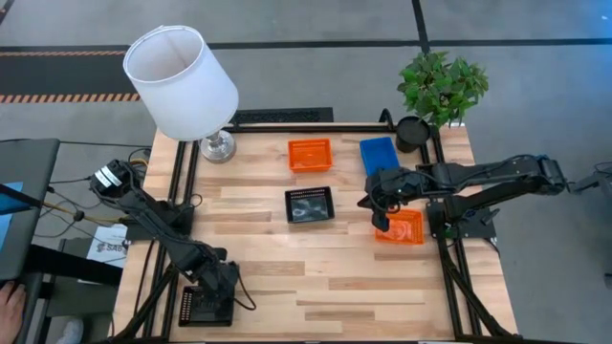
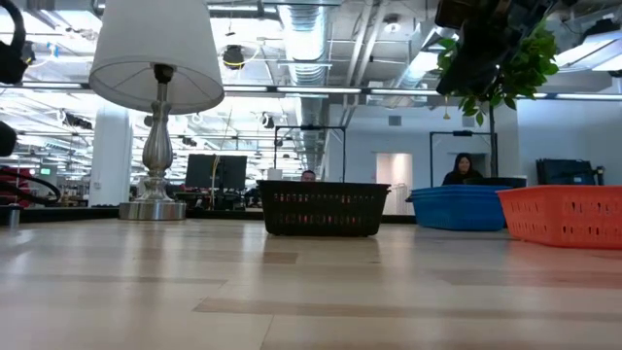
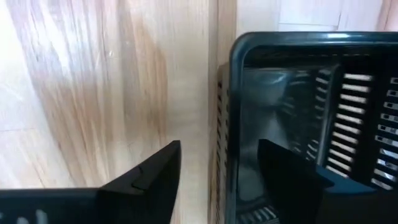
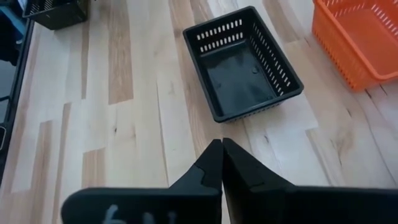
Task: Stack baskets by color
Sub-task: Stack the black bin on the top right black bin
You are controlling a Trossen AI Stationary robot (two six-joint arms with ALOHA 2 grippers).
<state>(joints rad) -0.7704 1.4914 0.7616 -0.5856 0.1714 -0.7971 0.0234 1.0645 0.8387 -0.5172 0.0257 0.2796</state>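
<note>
A black basket [image 1: 203,308] sits at the table's near left corner. My left gripper [image 3: 219,146] is open and points down over it. One finger [image 3: 155,180] stands outside the basket's side wall [image 3: 224,124] and the other [image 3: 292,180] inside. A second black basket [image 1: 309,204] rests on its base mid-table. An orange basket [image 1: 310,154] and a blue basket [image 1: 379,155] lie at the far side. Another orange basket [image 1: 406,229] lies at the right. My right gripper [image 4: 222,155] hangs shut above the table beside that basket, with nothing between its fingers.
A white-shaded lamp [image 1: 182,81] stands at the far left corner. A potted plant [image 1: 435,91] in a round black pot stands at the far right corner. Bare wood lies between the central black basket and the near edge. People sit in the room beyond.
</note>
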